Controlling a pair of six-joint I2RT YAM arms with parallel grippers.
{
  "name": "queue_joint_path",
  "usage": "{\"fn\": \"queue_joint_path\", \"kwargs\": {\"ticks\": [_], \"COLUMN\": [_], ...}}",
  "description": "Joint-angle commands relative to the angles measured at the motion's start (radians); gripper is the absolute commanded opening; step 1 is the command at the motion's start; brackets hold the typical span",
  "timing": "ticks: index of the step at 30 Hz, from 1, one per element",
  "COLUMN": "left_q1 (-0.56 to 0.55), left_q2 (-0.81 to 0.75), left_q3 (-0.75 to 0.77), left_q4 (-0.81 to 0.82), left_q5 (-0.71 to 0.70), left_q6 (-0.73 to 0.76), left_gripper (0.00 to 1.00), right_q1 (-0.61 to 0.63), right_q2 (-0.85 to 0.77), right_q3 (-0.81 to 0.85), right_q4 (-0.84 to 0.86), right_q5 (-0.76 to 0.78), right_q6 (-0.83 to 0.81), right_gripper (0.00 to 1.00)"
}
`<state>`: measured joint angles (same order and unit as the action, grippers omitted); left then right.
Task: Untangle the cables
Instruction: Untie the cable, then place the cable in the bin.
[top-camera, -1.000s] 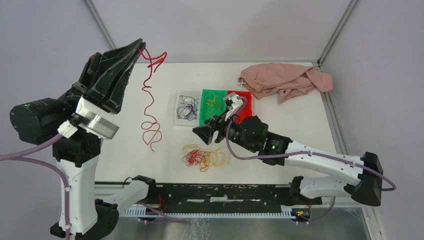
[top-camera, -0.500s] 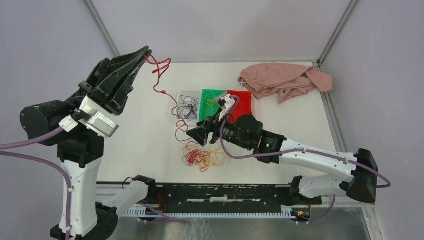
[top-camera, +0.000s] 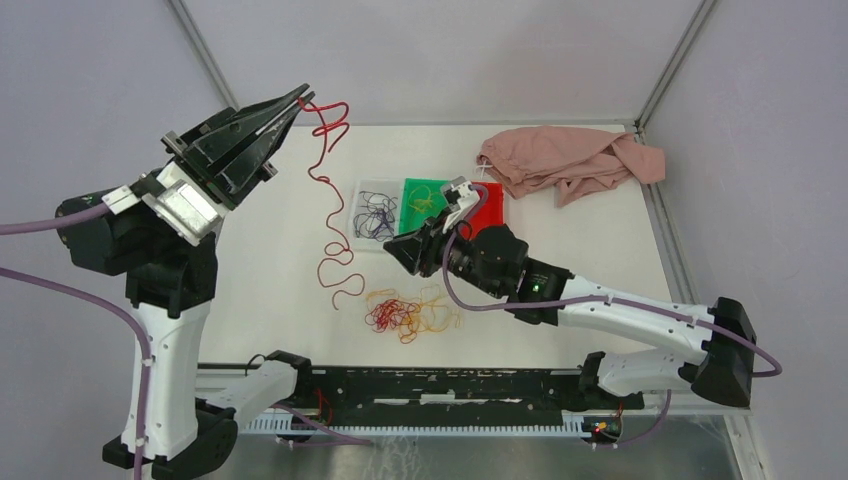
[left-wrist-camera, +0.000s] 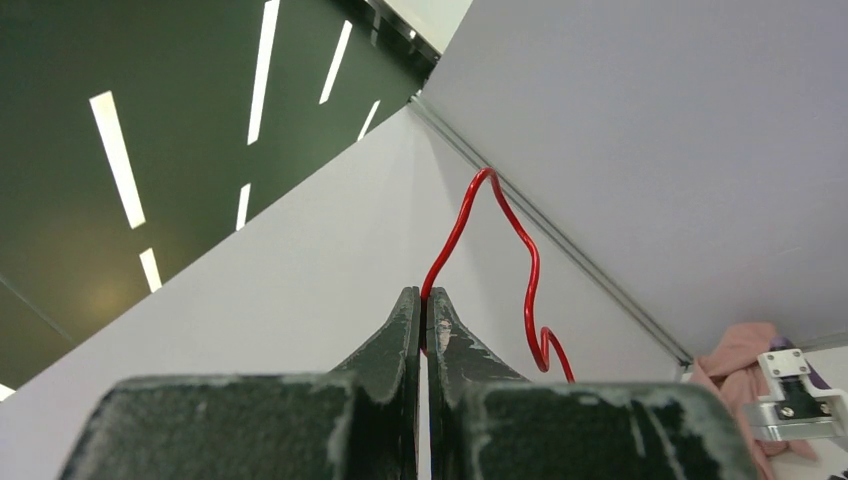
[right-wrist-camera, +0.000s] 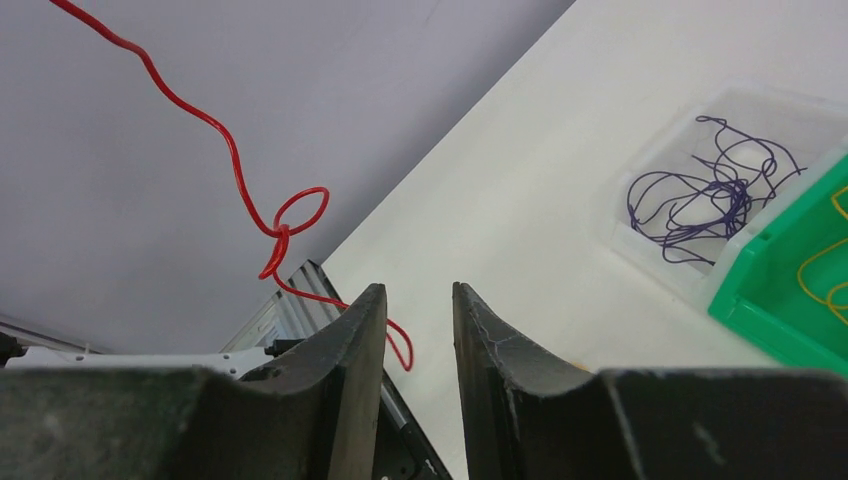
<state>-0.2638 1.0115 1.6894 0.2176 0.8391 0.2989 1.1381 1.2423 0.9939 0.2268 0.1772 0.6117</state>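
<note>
My left gripper (top-camera: 303, 97) is raised high at the back left and shut on the top end of a red cable (top-camera: 326, 128). The cable hangs in wavy loops with its lower end free in the air above the table. In the left wrist view the jaws (left-wrist-camera: 427, 295) pinch the red cable (left-wrist-camera: 530, 280). A tangle of red and yellow-orange cables (top-camera: 405, 312) lies on the table near the front. My right gripper (top-camera: 400, 252) is open and empty, high above the table. In the right wrist view (right-wrist-camera: 418, 295) the red cable (right-wrist-camera: 235, 165) hangs ahead of it.
A clear tray (top-camera: 358, 232) holds purple cables (right-wrist-camera: 700, 195), a green tray (top-camera: 410, 238) holds yellow ones, and a red tray (top-camera: 492, 228) sits beside them. A pink cloth (top-camera: 570, 160) lies at the back right.
My left gripper has swung to the right and tilted, carrying the red cable; its lower end has shifted right in the air. My right gripper barely moved, but its jaws drew closer together.
</note>
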Motion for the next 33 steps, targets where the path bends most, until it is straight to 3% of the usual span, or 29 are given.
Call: {"fn": "queue_joint_path", "kwargs": {"ticks": [1,6,10,15,27,33], "left_q1": [0.005,0.005,-0.001,-0.029,-0.294,-0.344], "left_q2": [0.012,0.028,0.062,0.128,0.368,0.495], "left_q3": [-0.015,-0.042,-0.037,-0.003,0.123,0.201], "left_q4": [0.010,0.009,0.026,0.027,-0.080,-0.082], "left_q5": [-0.017,-0.009,-0.010,-0.026,-0.140,-0.164], "left_q6": [-0.116,-0.119,-0.122,-0.110,0.102,0.166], "left_gripper": [0.03,0.03,0.03,0.03,0.03,0.03], "right_q1": [-0.016,-0.054,-0.069,-0.096,-0.145,-0.207], "right_q2": [-0.037,-0.078,-0.102,-0.142,-0.266,-0.327], "right_q3": [0.016,-0.018,-0.030,-0.052,-0.063,-0.107], "right_q4": [0.052,0.037,-0.012,-0.083,-0.391,-0.461], "right_q5": [0.032,0.023,0.057,0.147,0.615,0.664], "right_q6": [0.014,0.045,0.034,0.008,0.007,0.016], "right_gripper": [0.35,0.34,0.46,0.50,0.51,0.48]}}
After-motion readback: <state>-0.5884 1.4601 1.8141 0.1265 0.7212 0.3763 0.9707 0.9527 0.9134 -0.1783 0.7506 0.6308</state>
